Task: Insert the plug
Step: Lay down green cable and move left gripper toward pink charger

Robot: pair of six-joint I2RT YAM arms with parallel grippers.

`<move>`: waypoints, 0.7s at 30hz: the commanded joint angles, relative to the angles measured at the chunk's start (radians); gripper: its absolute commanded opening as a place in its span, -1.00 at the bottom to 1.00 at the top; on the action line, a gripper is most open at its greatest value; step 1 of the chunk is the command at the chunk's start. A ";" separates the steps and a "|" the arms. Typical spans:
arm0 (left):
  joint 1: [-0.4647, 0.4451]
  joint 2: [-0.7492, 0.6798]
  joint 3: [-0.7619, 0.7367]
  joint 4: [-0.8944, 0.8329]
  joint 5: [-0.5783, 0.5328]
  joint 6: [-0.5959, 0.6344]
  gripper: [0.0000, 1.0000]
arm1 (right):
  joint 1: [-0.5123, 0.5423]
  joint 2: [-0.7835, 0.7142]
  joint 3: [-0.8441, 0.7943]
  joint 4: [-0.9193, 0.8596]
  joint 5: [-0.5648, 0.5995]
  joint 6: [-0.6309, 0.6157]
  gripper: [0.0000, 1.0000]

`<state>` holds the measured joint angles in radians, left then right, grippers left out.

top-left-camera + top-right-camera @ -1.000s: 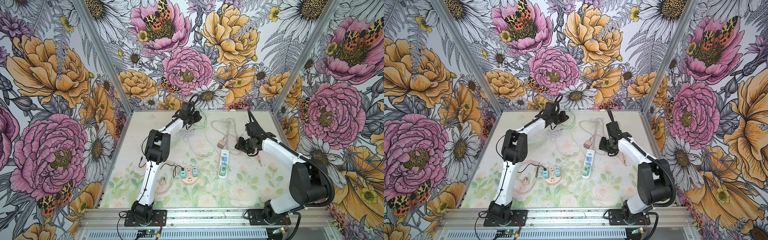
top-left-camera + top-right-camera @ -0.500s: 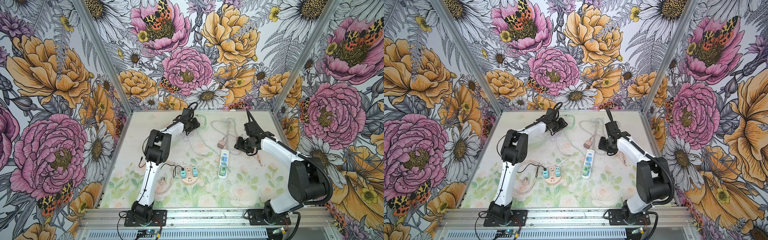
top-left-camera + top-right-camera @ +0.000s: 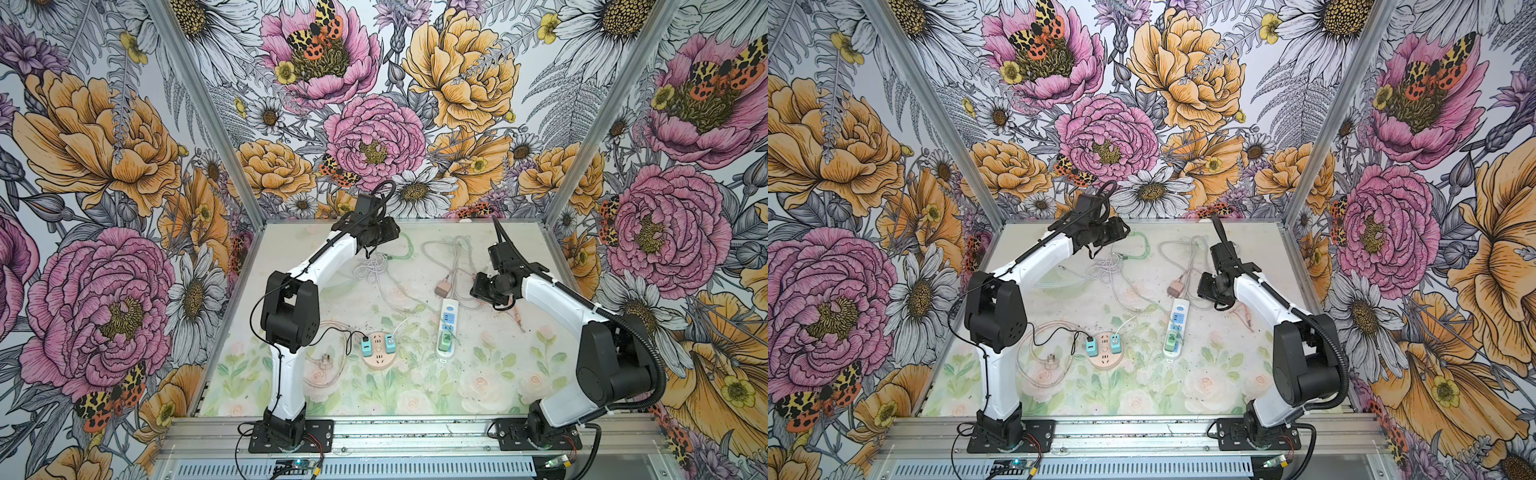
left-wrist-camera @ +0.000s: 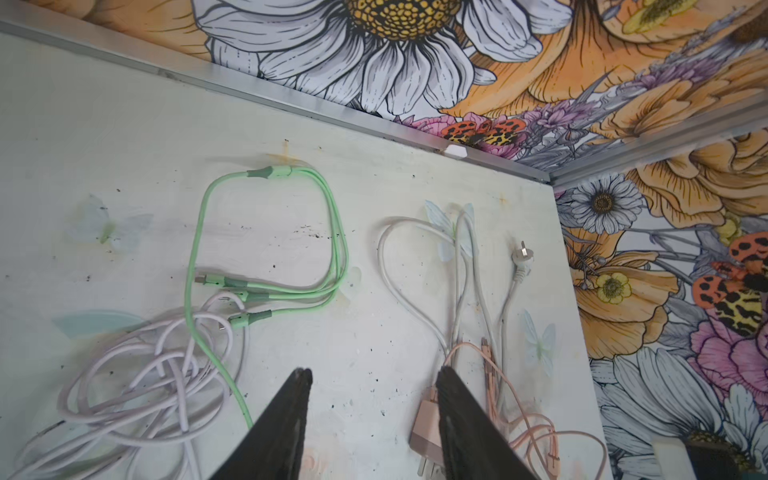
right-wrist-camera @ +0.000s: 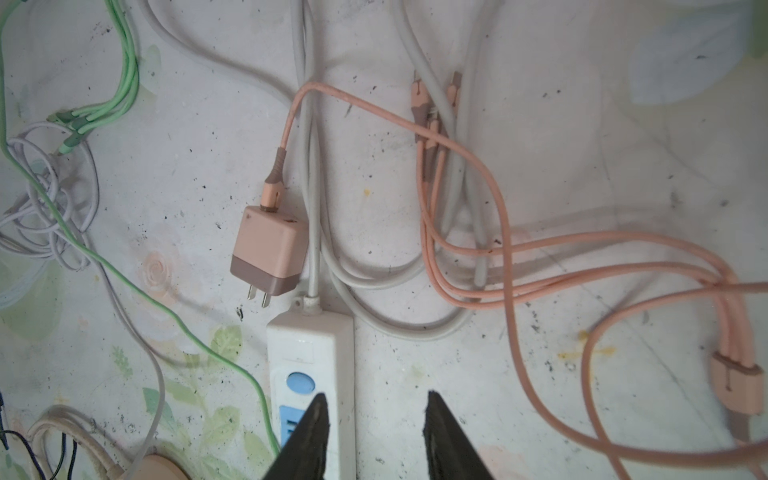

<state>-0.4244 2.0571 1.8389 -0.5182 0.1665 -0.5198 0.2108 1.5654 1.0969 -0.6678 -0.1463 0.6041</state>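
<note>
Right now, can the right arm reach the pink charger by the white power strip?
Probably yes: the right gripper hangs open close to the pink charger, which lies uncovered, with only a grey cable alongside.

Both top views look steeply down from the front onto the whole table (image 3: 478, 374). Wrist cameras hang close over cables (image 4: 270, 171), apparently sharing the pink charger (image 5: 270, 245).

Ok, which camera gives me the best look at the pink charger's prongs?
The right wrist view: the pink charger lies unobstructed, both prongs clear, just off the white power strip at its cable end. In both top views it is small, prongs indistinct. The left wrist view shows it partly hidden behind one of the fingers.
</note>
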 commanded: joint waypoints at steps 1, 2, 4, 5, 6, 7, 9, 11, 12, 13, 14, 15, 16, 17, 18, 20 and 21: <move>-0.075 0.032 0.031 -0.105 -0.066 0.121 0.08 | -0.011 -0.040 0.031 0.014 0.039 -0.014 -0.20; -0.090 0.049 0.040 -0.106 -0.058 0.145 0.10 | -0.021 -0.048 0.029 0.014 0.038 -0.016 -0.20; -0.116 0.085 0.062 -0.108 -0.029 0.181 0.13 | -0.045 -0.069 0.022 0.013 0.037 -0.022 -0.18; -0.133 0.107 0.077 -0.109 -0.027 0.198 0.13 | -0.061 -0.083 0.015 0.013 0.036 -0.021 -0.18; -0.145 0.128 0.092 -0.108 -0.027 0.216 0.15 | -0.075 -0.099 0.006 0.013 0.034 -0.021 -0.16; -0.158 0.150 0.106 -0.109 -0.024 0.231 0.15 | -0.088 -0.113 -0.001 0.013 0.031 -0.022 -0.15; -0.185 0.190 0.142 -0.114 -0.026 0.263 0.18 | -0.114 -0.145 -0.019 0.013 0.030 -0.022 -0.12; -0.209 0.225 0.180 -0.129 -0.038 0.303 0.21 | -0.134 -0.171 -0.035 0.011 0.030 -0.024 -0.10; -0.224 0.244 0.203 -0.143 -0.050 0.325 0.22 | -0.144 -0.180 -0.044 0.010 0.028 -0.024 -0.09; -0.235 0.258 0.219 -0.156 -0.056 0.344 0.24 | -0.149 -0.191 -0.050 0.010 0.027 -0.023 -0.08; -0.248 0.274 0.233 -0.166 -0.062 0.365 0.25 | -0.155 -0.200 -0.059 0.010 0.027 -0.023 -0.06; -0.261 0.285 0.242 -0.170 -0.065 0.382 0.26 | -0.158 -0.209 -0.067 0.010 0.026 -0.022 -0.05; -0.270 0.292 0.243 -0.169 -0.068 0.396 0.27 | -0.160 -0.212 -0.073 0.010 0.026 -0.023 -0.05; -0.281 0.300 0.245 -0.170 -0.072 0.406 0.28 | -0.163 -0.218 -0.077 0.010 0.026 -0.023 -0.04; -0.289 0.306 0.246 -0.170 -0.077 0.409 0.28 | -0.164 -0.221 -0.083 0.010 0.025 -0.023 -0.04; -0.296 0.317 0.245 -0.171 -0.074 0.404 0.30 | -0.165 -0.220 -0.087 0.010 0.021 -0.023 -0.03; -0.299 0.320 0.243 -0.171 -0.069 0.398 0.30 | -0.166 -0.218 -0.089 0.010 0.017 -0.023 -0.03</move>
<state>-0.7143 2.3680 2.0502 -0.6811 0.1181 -0.1566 0.0509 1.3678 1.0157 -0.6636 -0.1280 0.5892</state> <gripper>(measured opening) 0.649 0.482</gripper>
